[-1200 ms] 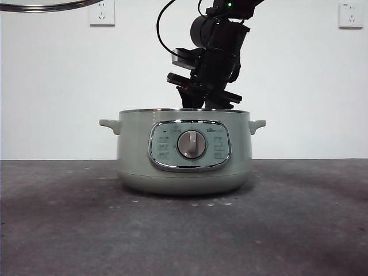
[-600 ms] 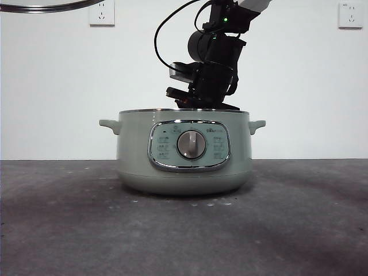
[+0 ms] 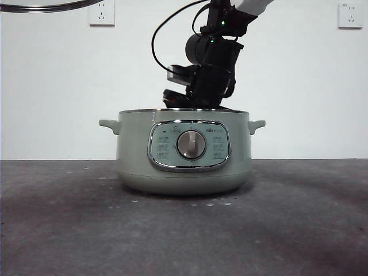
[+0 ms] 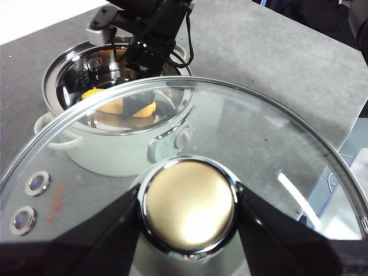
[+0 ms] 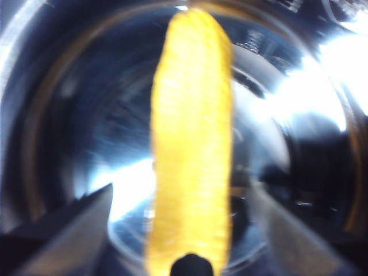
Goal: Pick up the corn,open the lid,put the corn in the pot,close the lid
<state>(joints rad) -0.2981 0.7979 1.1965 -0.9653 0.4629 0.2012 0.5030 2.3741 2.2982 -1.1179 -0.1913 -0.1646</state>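
Note:
The sage-green pot [image 3: 184, 155] stands uncovered in the middle of the table. My right gripper [image 3: 192, 103] reaches down into it from above. In the right wrist view the yellow corn [image 5: 192, 144] lies lengthwise between that gripper's [image 5: 184, 230] open jaws, with a gap on each side and the steel pot wall [image 5: 69, 115] behind it. My left gripper [image 4: 188, 201] is shut on the knob of the glass lid [image 4: 259, 144] and holds it high beside the pot [image 4: 57, 63]. Through the glass I see the corn [image 4: 123, 106] inside. Only the lid's rim [image 3: 46, 7] shows in the front view.
The grey table [image 3: 184, 230] stretches around the pot. Two wall sockets [image 3: 102, 12] [image 3: 351, 14] sit on the white wall behind. A black cable [image 3: 164, 34] loops off the right arm. The table's edge [image 4: 339, 149] runs near the lid.
The right arm has shifted a little to the left and leaned lower over the pot's opening. The lid's rim stays at the top left corner.

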